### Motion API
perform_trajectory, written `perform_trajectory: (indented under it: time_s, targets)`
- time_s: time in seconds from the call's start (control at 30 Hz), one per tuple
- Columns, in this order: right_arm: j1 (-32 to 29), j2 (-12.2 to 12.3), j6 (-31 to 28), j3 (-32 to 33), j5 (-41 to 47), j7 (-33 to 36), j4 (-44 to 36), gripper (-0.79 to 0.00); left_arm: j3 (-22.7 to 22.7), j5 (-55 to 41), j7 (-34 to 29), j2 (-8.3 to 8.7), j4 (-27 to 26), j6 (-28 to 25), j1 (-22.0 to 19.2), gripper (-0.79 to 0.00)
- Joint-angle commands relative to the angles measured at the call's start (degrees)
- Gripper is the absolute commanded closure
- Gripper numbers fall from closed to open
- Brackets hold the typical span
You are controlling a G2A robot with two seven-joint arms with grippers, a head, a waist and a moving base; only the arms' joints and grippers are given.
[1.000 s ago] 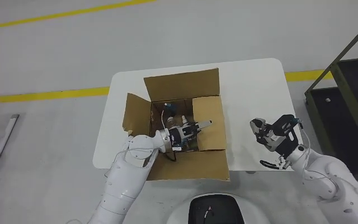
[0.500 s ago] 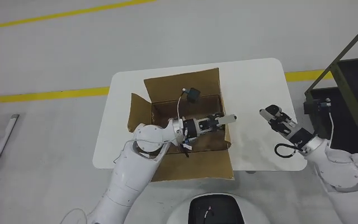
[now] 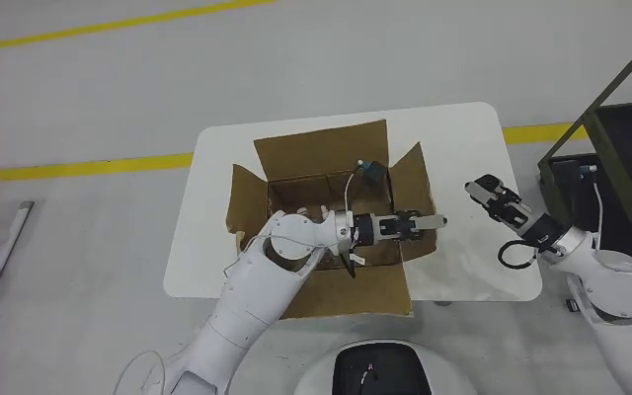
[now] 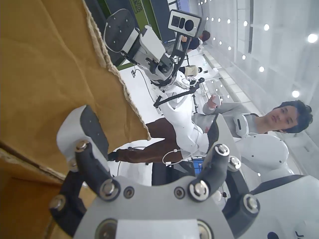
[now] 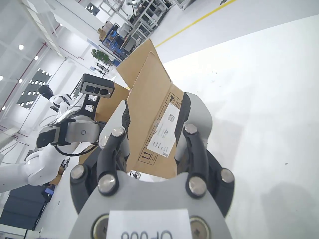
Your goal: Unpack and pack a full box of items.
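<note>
An open cardboard box (image 3: 296, 158) stands in the middle of the white table (image 3: 464, 138). My left arm lies across the box, and its gripper (image 3: 427, 221) sticks out past the raised right-hand flap (image 3: 413, 188). In the left wrist view this gripper (image 4: 152, 130) is open and holds nothing, with one finger (image 4: 87, 125) close against the brown flap (image 4: 49, 63). My right gripper (image 3: 486, 188) is over the table to the right of the box, open and apart from it. Its wrist view shows the gripper (image 5: 154, 118) facing the labelled box wall (image 5: 159, 125). The arm hides most of the box's inside.
A green-framed cart (image 3: 592, 148) stands off the table's right side. Bare table top lies to the right of the box and along its far edge. The front flap (image 3: 346, 291) hangs out over the near table edge.
My left gripper has swept rightwards across the box, and the right-hand flap has swung from lying inward to standing up and out. The right gripper has moved farther back and right.
</note>
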Motion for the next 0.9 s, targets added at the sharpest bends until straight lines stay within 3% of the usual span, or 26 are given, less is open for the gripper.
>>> perform_trajectory:
  time_s: [0.0,0.3,0.67,0.87]
  targets:
    - [0.4,0.1,0.3,-0.1,-0.4,0.7,-0.4,-0.533,0.4,0.0,-1.1,-0.23,0.7,-0.2,-0.4,-0.785]
    - [2.4,0.3,2.2,-2.1,-5.0,2.6,-1.4,-0.388,2.0,0.2,-4.2,-1.03,2.8,-0.6,-0.9,-0.785]
    - [3.3,0.4,2.8,-4.9,-8.0,3.5,-0.2,-0.366,2.4,1.0,-5.6,-1.71,5.4,0.1,-1.6,-0.785]
    - [3.3,0.4,2.1,-6.2,-8.1,4.1,1.3,-0.286,2.1,1.0,-5.5,-1.97,5.8,0.1,-1.4,-0.785]
